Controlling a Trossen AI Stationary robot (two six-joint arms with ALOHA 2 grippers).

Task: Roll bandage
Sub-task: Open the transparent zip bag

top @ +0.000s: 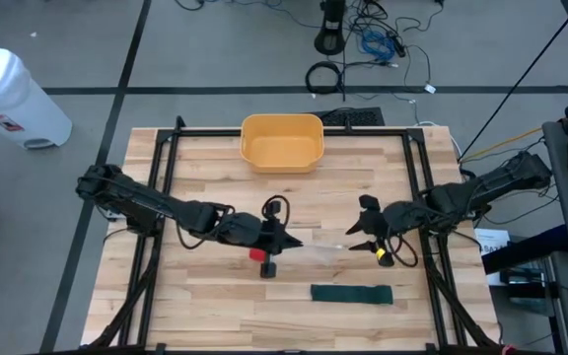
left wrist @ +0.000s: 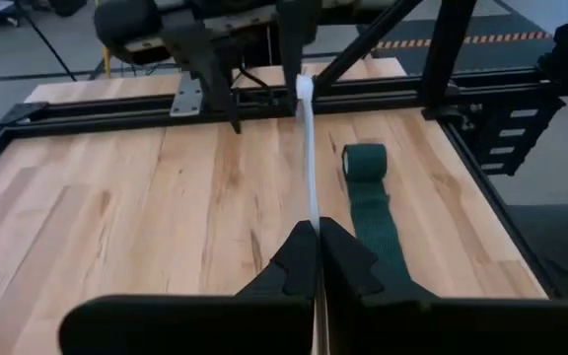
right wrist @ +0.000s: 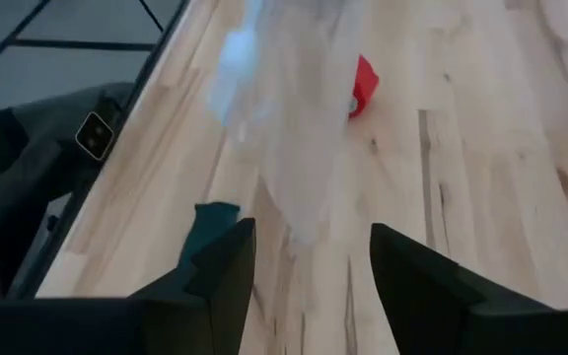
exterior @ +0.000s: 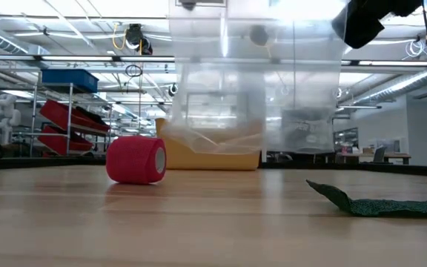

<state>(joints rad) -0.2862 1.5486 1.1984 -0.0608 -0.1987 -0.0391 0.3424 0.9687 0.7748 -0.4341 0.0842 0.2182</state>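
A clear plastic bag [exterior: 258, 89] hangs over the middle of the table, edge-on in the left wrist view [left wrist: 309, 168]. My left gripper [top: 286, 240] [left wrist: 316, 237] is shut on it. My right gripper [top: 366, 237] [right wrist: 312, 237] stands open just to the bag's right, with the bag's blurred film [right wrist: 294, 128] in front of it and nothing between its fingers. A red bandage roll [top: 257, 254] [exterior: 136, 159] stands on its rim on the table below my left gripper. A green bandage [top: 351, 294] [left wrist: 366, 163] lies mostly unrolled near the front edge, one end still rolled. My left gripper pinches an edge of the clear bag [left wrist: 312, 212] between its two shut fingers, coming from the table's left and slanting a little downward. The bag stretches away from the fingertips toward my right gripper and hangs below them. Whether its lower end reaches the table does not show.
A yellow bin [top: 282, 141] stands at the table's far edge, behind the bag. Black frame rails [top: 166, 158] run along the table's left, right and far sides. Bare wood lies to the near left [top: 185, 306].
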